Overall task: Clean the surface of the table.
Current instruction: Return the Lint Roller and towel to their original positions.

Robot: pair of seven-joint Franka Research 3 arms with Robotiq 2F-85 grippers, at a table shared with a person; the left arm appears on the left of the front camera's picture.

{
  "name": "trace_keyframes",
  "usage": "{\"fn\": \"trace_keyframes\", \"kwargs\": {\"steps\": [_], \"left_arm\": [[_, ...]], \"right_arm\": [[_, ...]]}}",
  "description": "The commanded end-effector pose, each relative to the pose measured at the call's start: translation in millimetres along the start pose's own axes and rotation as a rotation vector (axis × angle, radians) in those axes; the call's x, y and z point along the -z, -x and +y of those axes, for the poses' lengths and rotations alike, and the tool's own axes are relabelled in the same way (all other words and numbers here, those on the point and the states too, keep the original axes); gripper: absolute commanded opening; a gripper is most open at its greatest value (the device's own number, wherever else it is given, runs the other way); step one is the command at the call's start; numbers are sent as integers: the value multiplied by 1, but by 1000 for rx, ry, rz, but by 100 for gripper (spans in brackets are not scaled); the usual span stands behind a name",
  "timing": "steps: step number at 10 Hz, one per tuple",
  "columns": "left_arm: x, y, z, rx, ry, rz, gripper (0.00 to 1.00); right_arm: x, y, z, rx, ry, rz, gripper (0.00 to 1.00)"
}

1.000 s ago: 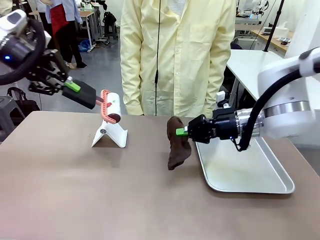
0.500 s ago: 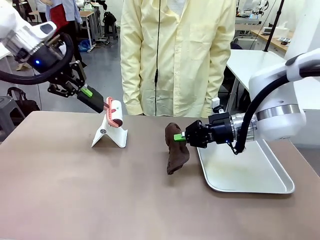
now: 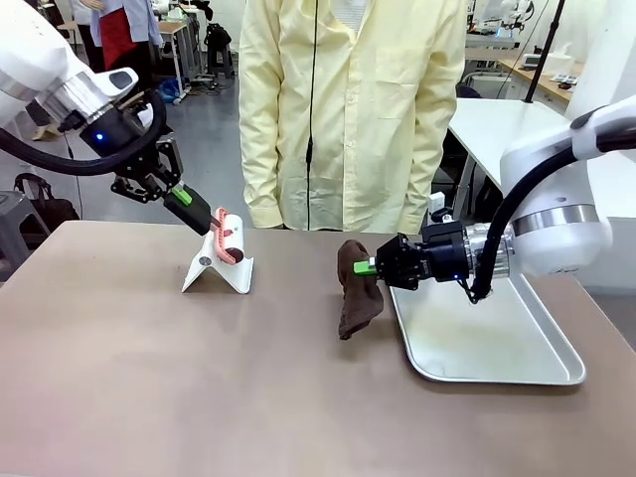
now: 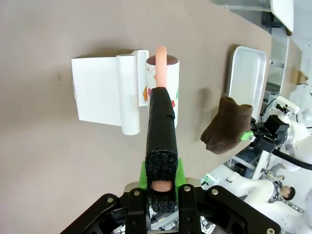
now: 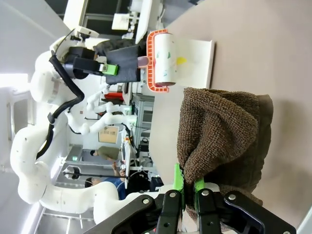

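Over the table (image 3: 149, 378), the left end effector (image 3: 204, 221), clamping the lint roller (image 3: 227, 241), has lowered; the right end effector (image 3: 366, 267) pinches the cloth (image 3: 358, 288).

Front view: the desk (image 3: 149, 397) is cut off at the left, right and bottom edges. The lint roller's (image 3: 231, 241) handle is gripped by the left pincer (image 3: 195, 211). The brown cloth (image 3: 356, 288) hangs just left of the tray. Right wrist view: the right pincer (image 5: 185, 187) has its fingertips buried in the cloth, and the roller's print is too small to read.
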State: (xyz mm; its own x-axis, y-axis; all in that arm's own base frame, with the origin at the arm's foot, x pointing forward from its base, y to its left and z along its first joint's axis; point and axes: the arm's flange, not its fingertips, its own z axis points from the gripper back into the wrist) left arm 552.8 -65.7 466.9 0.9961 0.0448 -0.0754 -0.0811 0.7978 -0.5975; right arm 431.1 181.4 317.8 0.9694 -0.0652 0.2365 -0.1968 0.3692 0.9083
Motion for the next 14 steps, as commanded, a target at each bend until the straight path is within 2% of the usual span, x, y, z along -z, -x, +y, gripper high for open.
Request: {"fn": "trace_keyframes", "kwargs": {"steps": [1, 2, 3, 8, 10, 14], "left_arm": [[3, -11, -9, -29, -25, 24, 22], [6, -15, -12, -36, -15, -3, 22], [5, -6, -1, -6, -3, 7, 22], [5, -6, -1, -6, -3, 7, 22], [7, -5, -1, -2, -23, 24, 22], [13, -3, -17, 27, -98, 71, 22]], "right_arm": [[1, -11, 1, 25, 19, -7, 9], [1, -14, -1, 28, 24, 10, 9], [-1, -1, -3, 6, 4, -4, 9], [-1, -3, -6, 10, 7, -1, 9], [3, -15, 14, -15, 86, -7, 9], [24, -21, 4, 43, 147, -18, 9]]}}
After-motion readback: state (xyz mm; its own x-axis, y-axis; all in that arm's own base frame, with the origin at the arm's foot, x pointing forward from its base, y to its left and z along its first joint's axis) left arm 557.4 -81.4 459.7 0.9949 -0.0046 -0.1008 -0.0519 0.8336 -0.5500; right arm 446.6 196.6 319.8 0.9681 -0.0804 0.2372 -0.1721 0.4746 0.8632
